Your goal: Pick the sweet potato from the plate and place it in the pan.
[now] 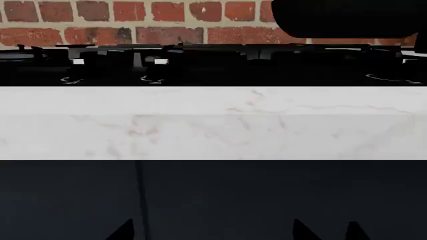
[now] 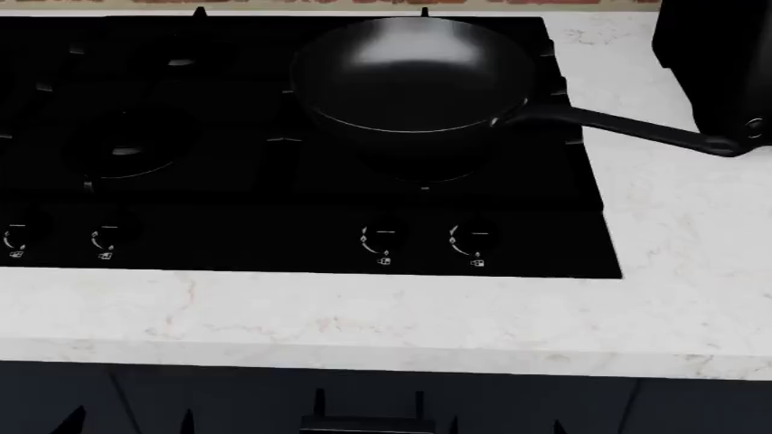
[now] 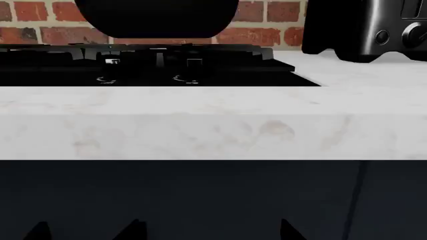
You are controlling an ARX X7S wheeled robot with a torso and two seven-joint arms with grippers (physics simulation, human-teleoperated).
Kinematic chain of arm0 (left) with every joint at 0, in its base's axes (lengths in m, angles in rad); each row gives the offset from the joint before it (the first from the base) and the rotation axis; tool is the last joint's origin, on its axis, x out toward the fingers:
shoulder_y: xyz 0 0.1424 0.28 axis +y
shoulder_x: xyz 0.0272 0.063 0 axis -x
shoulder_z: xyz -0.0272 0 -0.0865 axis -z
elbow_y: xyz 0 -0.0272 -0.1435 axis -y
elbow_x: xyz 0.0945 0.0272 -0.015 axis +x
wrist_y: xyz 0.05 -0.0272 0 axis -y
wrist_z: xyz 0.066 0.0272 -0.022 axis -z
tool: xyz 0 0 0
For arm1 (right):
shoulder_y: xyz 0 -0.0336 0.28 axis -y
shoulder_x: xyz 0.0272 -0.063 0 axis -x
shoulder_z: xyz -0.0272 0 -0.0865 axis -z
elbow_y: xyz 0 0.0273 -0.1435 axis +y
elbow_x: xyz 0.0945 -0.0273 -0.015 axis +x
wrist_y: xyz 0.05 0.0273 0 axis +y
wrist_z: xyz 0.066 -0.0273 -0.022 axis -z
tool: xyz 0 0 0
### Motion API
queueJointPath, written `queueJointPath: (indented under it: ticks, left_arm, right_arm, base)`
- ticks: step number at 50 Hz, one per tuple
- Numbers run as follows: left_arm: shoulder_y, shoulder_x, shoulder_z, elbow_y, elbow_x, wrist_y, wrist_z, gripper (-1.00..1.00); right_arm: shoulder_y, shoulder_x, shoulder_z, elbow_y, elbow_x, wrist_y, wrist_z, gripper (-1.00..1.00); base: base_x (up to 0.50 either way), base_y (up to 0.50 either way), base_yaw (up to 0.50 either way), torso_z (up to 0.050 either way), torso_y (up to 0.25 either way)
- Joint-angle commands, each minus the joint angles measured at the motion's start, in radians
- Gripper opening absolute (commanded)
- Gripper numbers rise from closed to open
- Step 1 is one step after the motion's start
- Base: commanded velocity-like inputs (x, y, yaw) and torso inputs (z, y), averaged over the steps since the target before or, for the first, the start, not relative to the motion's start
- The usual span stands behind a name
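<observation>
The black pan [image 2: 410, 77] hangs empty just above the front right burner of the black stove [image 2: 241, 208], its long handle [image 2: 627, 128] pointing right over the counter. Its underside shows in the left wrist view [image 1: 347, 17] and in the right wrist view [image 3: 157, 17]. The sweet potato and the plate are out of view. My left gripper [image 1: 212, 232] and right gripper [image 3: 210, 232] hang low in front of the dark cabinet, below the counter edge. Both are open and empty, with only the fingertips [image 2: 72, 420] showing at the bottom of the head view.
A white marble counter [image 2: 362, 316] runs in front of the stove and to its right. A black appliance [image 2: 724, 63] stands at the back right, near the pan handle's end; it also shows in the right wrist view [image 3: 363, 27]. A brick wall [image 1: 133, 22] lies behind.
</observation>
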Motion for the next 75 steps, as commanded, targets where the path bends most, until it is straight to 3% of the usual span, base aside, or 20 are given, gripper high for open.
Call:
queueJointPath:
  ticks: [1, 18, 21, 31, 48, 71, 73, 75]
  left_arm:
    - [0.0, -0.01, 0.011, 0.0, -0.01, 0.0, -0.011, 1.0]
    - [-0.016, -0.044, 0.097, -0.036, -0.095, 0.048, -0.036, 1.0]
    - [-0.024, -0.059, 0.125, -0.031, -0.053, 0.007, -0.053, 1.0]
    - [-0.026, -0.07, 0.116, -0.032, -0.16, 0.043, -0.02, 1.0]
    - [0.013, -0.111, 0.144, 0.052, -0.228, -0.017, -0.004, 1.0]
    - [-0.007, -0.124, 0.177, 0.028, -0.243, -0.001, -0.018, 1.0]
    - [0.004, -0.131, 0.174, 0.066, -0.262, -0.005, -0.014, 1.0]
    - [0.015, -0.168, 0.166, 0.185, -0.275, -0.102, -0.038, 1.0]
  right_arm:
    - [0.0, 0.009, -0.013, 0.0, 0.009, 0.0, 0.013, 1.0]
    - [-0.028, 0.068, -0.022, 0.018, 0.015, 0.018, 0.081, 1.0]
    - [-0.022, 0.072, -0.028, 0.012, 0.017, 0.029, 0.087, 1.0]
    - [-0.009, 0.079, -0.038, 0.044, 0.02, 0.025, 0.115, 1.0]
    - [-0.041, 0.092, -0.067, 0.014, 0.046, 0.039, 0.128, 1.0]
    - [-0.02, 0.12, -0.088, 0.036, 0.076, 0.032, 0.141, 1.0]
    - [-0.026, 0.128, -0.089, 0.0, 0.074, 0.052, 0.144, 1.0]
    - [-0.031, 0.159, -0.086, -0.111, 0.071, 0.12, 0.139, 1.0]
  base:
    - [0.0, 0.0, 0.0, 0.0, 0.0]
    - [0.0, 0.0, 0.0, 0.0, 0.0]
    - [0.0, 0.0, 0.0, 0.0, 0.0]
    - [0.0, 0.0, 0.0, 0.0, 0.0]
    - [0.0, 0.0, 0.0, 0.049, 0.0]
    - [0.0, 0.0, 0.0, 0.05, 0.0]
    - [0.0, 0.0, 0.0, 0.032, 0.0]
    - [0.0, 0.0, 0.0, 0.0, 0.0]
